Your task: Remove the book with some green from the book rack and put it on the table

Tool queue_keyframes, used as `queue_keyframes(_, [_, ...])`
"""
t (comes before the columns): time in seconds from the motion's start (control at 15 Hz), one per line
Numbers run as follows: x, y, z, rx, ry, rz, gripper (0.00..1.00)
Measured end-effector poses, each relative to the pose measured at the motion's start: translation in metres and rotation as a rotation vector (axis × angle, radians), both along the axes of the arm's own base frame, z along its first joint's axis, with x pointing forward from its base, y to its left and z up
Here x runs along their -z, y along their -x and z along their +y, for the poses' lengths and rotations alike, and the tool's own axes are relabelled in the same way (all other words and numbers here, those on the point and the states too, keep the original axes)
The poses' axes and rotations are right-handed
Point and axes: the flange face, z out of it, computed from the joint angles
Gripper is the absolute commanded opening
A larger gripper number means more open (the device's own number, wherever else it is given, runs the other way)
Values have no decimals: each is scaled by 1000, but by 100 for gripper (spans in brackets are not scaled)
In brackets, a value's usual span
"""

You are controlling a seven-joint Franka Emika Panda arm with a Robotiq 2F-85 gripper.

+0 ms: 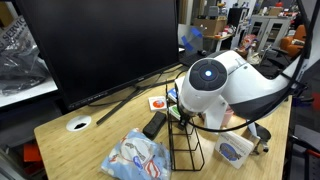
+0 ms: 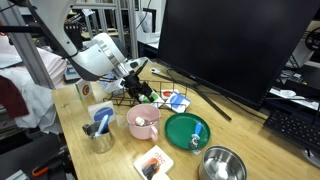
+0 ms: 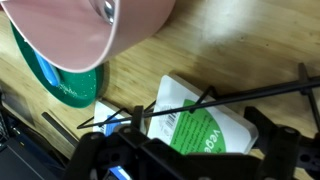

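In the wrist view the book with some green has a white cover with a bright green patch and a barcode. It lies tilted among the wires of the black book rack, and one wire crosses its cover. My gripper is open, with one dark finger on each side of the book and not closed on it. In both exterior views the arm reaches down into the rack on the light wood table, and the arm mostly hides the book there.
A pink mug and a green plate stand close beside the rack. A metal bowl, a metal cup, a large monitor, a black remote and a white card are also nearby.
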Motion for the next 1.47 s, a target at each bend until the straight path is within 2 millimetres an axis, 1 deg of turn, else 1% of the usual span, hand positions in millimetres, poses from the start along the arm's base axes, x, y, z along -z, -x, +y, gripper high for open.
queue_keyframes(0.07, [0, 0, -1, 2, -2, 0, 74])
queue_keyframes(0.13, [0, -1, -1, 3, -4, 1, 68])
queue_keyframes(0.2, [0, -1, -2, 4, -7, 1, 59])
queue_keyframes(0.27, [-1, -1, -2, 5, -8, 0, 54])
queue_keyframes(0.73, [-16, -8, -7, 0, -5, -30, 5])
queue_keyframes(0.8, [-18, -9, -8, 1, -5, -33, 2])
queue_keyframes(0.87, [-19, -9, -9, 4, -5, -35, 2])
queue_keyframes(0.93, [-19, -10, -10, 5, -5, -36, 5])
queue_keyframes(1.0, [-19, -10, -10, 6, -6, -34, 3])
queue_keyframes(1.47, [-19, -10, -11, 9, -10, -33, 4])
